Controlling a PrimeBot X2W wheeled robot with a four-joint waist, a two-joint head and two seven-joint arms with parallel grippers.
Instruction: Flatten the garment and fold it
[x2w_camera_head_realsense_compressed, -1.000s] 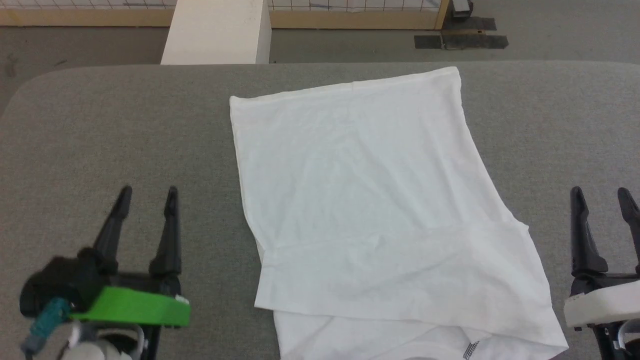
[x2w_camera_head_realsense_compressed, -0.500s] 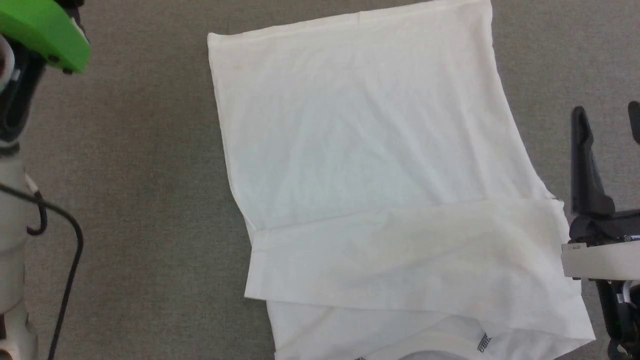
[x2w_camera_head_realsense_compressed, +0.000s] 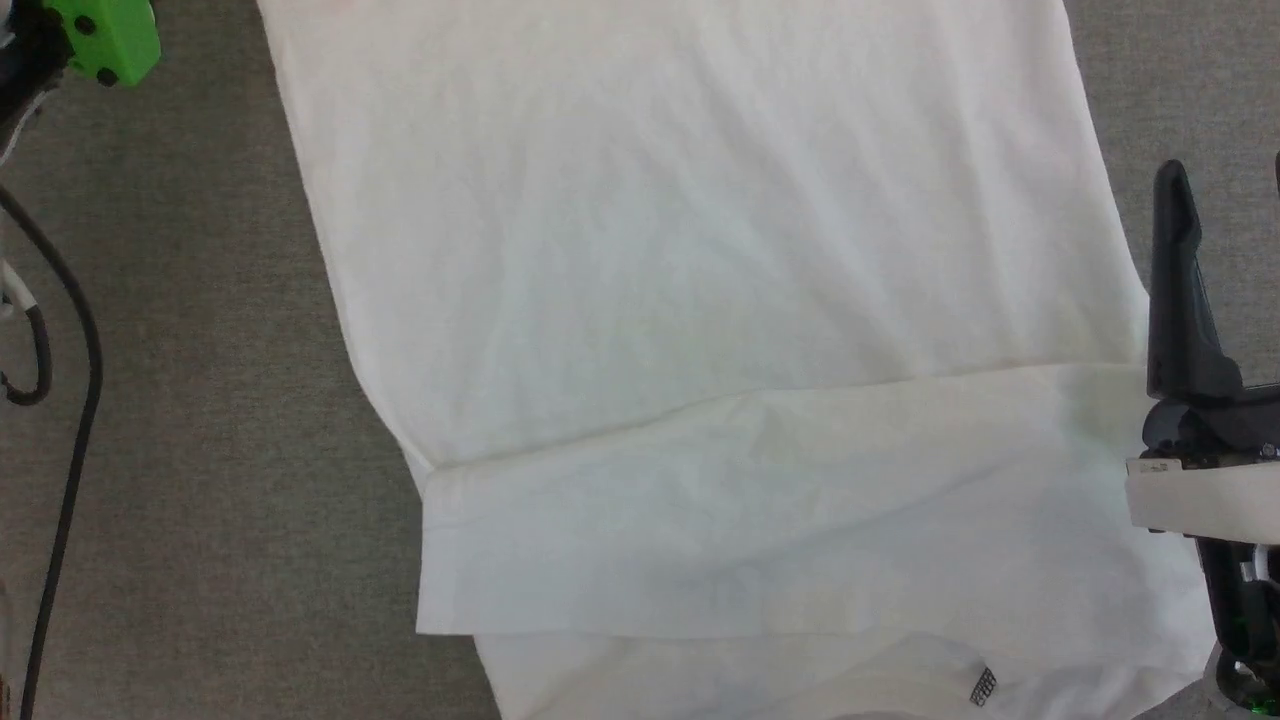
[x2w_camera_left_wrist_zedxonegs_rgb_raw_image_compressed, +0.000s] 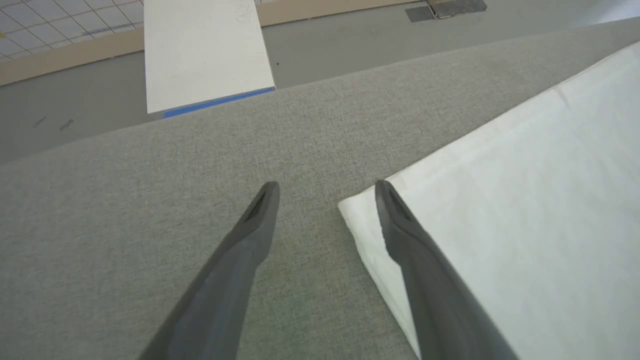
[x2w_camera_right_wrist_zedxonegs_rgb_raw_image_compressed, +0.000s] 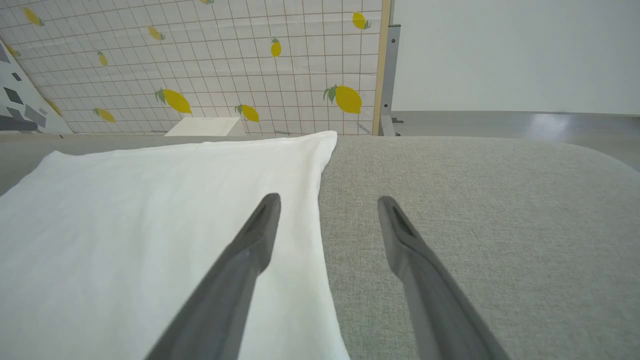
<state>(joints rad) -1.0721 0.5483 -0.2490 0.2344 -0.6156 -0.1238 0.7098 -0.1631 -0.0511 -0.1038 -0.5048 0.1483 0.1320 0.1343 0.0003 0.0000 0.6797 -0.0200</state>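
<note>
The garment (x2w_camera_head_realsense_compressed: 700, 300) sits folded on the worktop (x2w_camera_head_realsense_compressed: 200, 500); left gripper (x2w_camera_left_wrist_zedxonegs_rgb_raw_image_compressed: 325, 187) and right gripper (x2w_camera_right_wrist_zedxonegs_rgb_raw_image_compressed: 327, 200) both gape empty, straddling its side edges.

The garment (x2w_camera_head_realsense_compressed: 700, 300) was spread on the table (x2w_camera_head_realsense_compressed: 200, 420), a folded layer being laid across its near part. Its far left corner was straddled by the left gripper (x2w_camera_left_wrist_zedxonegs_rgb_raw_image_compressed: 326, 186), one finger above cloth, the other above bare table. Its right edge was straddled likewise by the right gripper (x2w_camera_right_wrist_zedxonegs_rgb_raw_image_compressed: 328, 197). A box (x2w_camera_left_wrist_zedxonegs_rgb_raw_image_compressed: 205, 50) was placed beyond the table's far edge, ahead of the left gripper.
</note>
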